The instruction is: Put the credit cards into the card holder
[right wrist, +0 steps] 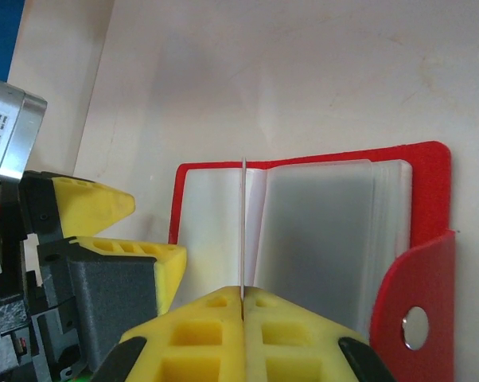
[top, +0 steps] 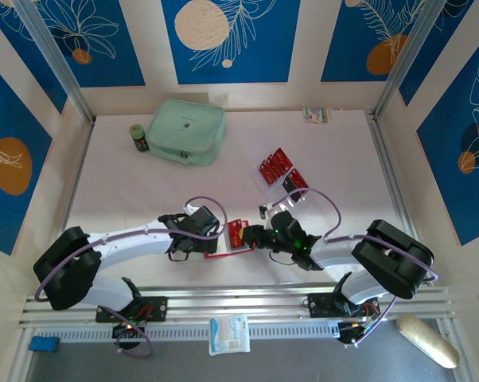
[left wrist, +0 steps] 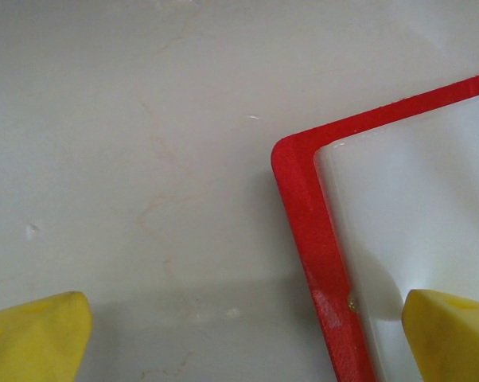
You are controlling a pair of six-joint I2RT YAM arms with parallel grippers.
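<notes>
Pale desk (top: pixel 343 159) holds the open card holder (top: pixel 236 235) centrally, spare credit cards (top: pixel 281 171) at one o'clock. Right hand (right wrist: pixel 243 306) pinches a card (right wrist: pixel 243 231) edge-on; left hand (left wrist: pixel 243 334) gapes, so the holder may slide.

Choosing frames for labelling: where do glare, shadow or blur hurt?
Left wrist: the card holder is washed out inside, softly shadowed; left claw blurred. Right wrist: right claw and its edge-on credit card sharp, little glare. Top external: even light.

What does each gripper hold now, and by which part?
Right gripper: one credit card, pinched edge-on by its near end. Left gripper: nothing, fingers open.
</notes>
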